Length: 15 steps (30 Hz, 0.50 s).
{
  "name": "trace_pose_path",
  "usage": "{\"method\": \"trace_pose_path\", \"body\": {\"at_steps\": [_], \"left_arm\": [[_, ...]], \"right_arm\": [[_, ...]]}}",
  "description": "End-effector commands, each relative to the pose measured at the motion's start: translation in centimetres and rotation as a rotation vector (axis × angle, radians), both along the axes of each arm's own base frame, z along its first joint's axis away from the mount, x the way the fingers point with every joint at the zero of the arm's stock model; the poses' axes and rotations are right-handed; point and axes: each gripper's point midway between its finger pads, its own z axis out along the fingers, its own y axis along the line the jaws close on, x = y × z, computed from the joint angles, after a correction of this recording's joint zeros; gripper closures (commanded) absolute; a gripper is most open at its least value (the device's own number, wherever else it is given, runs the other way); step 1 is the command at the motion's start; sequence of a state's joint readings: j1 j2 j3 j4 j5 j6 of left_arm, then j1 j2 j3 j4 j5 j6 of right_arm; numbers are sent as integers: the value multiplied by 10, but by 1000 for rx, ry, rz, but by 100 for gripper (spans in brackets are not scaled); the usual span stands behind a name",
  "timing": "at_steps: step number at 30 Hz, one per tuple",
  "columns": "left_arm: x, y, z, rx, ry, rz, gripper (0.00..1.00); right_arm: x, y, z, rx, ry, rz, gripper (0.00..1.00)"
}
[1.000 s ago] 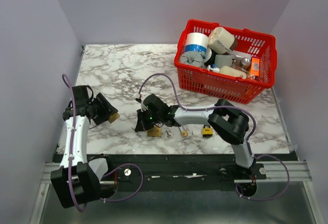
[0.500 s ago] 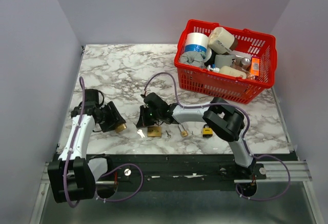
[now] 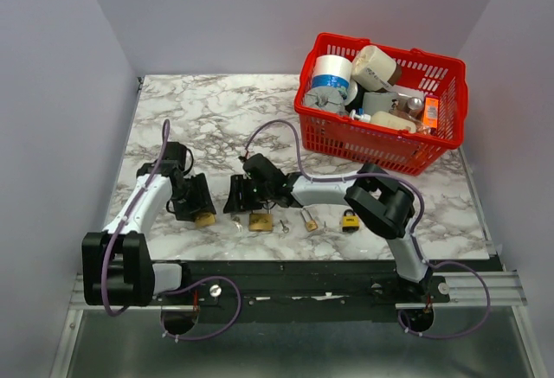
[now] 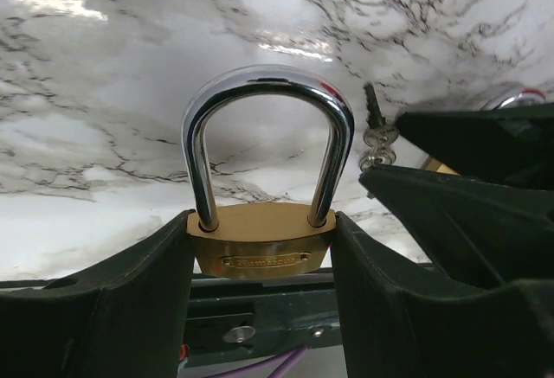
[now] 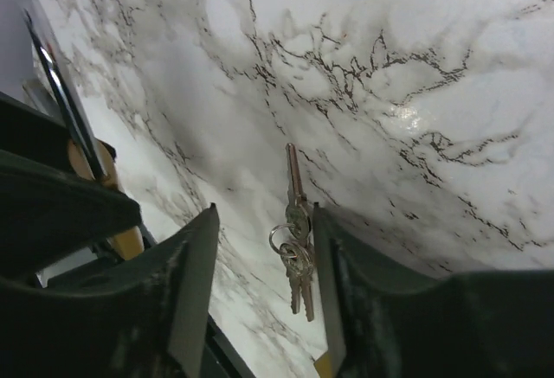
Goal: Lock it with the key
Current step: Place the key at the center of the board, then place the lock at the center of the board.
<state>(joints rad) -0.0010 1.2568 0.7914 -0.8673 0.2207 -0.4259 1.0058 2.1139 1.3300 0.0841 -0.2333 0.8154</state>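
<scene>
Gripping brass padlock (image 4: pixel 260 241) by body: left tool (image 3: pixel 201 211), shackle (image 4: pixel 264 80) up, keyhole out of sight. Right tool (image 5: pixel 264 222): spread wide, straddling key bunch (image 5: pixel 294 248) flat on counter (image 3: pixel 199 110), nr padlock. Both close to counter front edge; bare marble beyond.

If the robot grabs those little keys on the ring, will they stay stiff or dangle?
Probably dangle: the keys look joined only at their heads and point different ways, so gripping one would likely leave the others swinging. They lie flat on the smooth marble table, so a nudge may slide them rather than roll them. Being small and thin, they are likely light.
</scene>
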Motion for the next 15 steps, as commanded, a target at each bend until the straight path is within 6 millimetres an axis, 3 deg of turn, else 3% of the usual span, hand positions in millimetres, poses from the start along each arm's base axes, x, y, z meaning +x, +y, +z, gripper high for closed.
{"method": "trace_pose_path", "body": {"at_steps": [1,9,15], "left_arm": [[-3,-10,0,24,18,-107,100],[-8,-10,-18,37,120,-114,100],[1,-14,-24,53,161,-143,99]], "right_arm": [[2,3,30,48,-37,13,39],[-4,-1,70,115,-113,57,14],[-4,-2,78,124,-144,74,0]]}}
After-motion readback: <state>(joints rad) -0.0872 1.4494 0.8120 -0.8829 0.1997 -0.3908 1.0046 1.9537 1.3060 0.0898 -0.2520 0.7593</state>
